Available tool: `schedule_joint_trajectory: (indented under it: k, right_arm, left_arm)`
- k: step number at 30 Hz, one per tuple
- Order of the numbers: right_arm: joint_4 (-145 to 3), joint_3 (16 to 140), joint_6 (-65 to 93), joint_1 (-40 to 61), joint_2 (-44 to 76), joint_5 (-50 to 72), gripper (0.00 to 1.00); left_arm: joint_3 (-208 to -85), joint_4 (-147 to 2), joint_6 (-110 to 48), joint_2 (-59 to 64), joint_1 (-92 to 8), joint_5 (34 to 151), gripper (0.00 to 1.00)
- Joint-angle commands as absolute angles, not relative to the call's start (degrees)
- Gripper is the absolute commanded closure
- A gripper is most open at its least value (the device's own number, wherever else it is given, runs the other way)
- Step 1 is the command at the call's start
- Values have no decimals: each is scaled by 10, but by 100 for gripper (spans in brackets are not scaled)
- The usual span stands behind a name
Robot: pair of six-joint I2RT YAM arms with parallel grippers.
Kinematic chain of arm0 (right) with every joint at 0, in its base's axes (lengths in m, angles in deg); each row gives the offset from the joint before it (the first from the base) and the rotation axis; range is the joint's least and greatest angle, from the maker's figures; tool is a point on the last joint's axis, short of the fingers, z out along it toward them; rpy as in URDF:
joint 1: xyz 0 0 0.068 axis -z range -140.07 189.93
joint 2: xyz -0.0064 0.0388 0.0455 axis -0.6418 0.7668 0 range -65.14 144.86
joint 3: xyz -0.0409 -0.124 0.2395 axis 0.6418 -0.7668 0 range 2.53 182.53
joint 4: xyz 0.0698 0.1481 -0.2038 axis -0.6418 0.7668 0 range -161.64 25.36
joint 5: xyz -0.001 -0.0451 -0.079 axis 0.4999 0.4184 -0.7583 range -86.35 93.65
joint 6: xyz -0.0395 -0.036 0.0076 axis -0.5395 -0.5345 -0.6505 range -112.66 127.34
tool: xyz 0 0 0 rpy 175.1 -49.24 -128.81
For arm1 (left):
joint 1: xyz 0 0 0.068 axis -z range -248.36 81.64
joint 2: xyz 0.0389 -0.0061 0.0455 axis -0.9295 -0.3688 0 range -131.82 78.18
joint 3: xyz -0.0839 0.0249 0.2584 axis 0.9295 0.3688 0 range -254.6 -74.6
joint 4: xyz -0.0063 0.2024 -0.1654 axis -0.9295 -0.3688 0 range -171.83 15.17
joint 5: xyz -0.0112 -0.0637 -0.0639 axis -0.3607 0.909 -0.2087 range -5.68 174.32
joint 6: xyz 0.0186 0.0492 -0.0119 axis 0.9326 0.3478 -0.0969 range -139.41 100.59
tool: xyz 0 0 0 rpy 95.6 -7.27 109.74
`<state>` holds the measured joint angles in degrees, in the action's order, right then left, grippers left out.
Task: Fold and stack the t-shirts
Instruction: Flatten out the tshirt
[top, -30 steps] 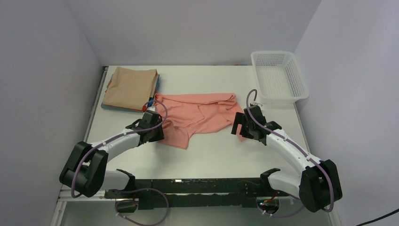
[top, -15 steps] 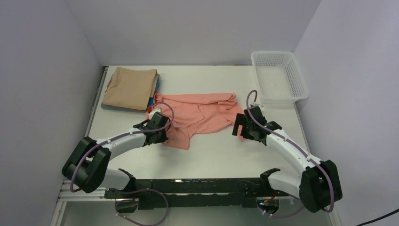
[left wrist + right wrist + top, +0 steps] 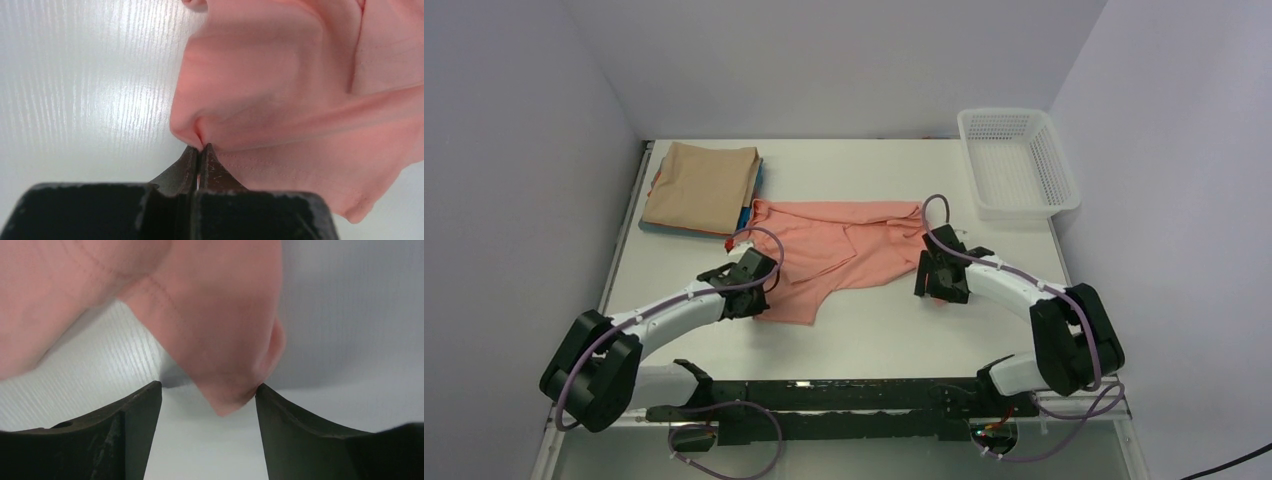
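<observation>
A salmon-pink t-shirt (image 3: 844, 245) lies crumpled in the middle of the table. My left gripper (image 3: 759, 283) is shut on its near left hem; the left wrist view shows the jaws pinched together on a fold of pink cloth (image 3: 260, 85). My right gripper (image 3: 939, 285) is open at the shirt's near right corner; in the right wrist view that corner (image 3: 220, 350) hangs between the spread fingers (image 3: 135, 430), touching the right one. A folded tan t-shirt (image 3: 702, 185) tops a stack at the far left, with blue and reddish edges (image 3: 746, 215) showing beneath.
A white plastic mesh basket (image 3: 1016, 162) stands at the far right of the table. The white table (image 3: 874, 320) is bounded by grey walls on the left, back and right.
My left gripper has pulled the shirt's near left hem toward the near edge. My right gripper has moved down, closer in on the shirt's right corner.
</observation>
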<state>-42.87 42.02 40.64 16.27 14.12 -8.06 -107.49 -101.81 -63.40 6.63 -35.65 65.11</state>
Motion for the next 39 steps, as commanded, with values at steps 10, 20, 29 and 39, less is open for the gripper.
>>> schedule_joint_trajectory:
  k: [10,20,29,39]
  right_arm:
    - [-422,422,450,179,159,-104,52]
    - [-436,414,436,179,101,-35,100]
    - [-375,590,427,183,-13,38,100]
    - [-331,793,436,259,-82,2,100]
  left_arm:
    - [-1065,-1022,-640,109,-355,634,100]
    - [-1043,-986,-631,192,-355,642,100]
    - [-1262,-1104,-618,305,-355,516,100]
    - [-1582,-1143,-503,299,-355,420,100]
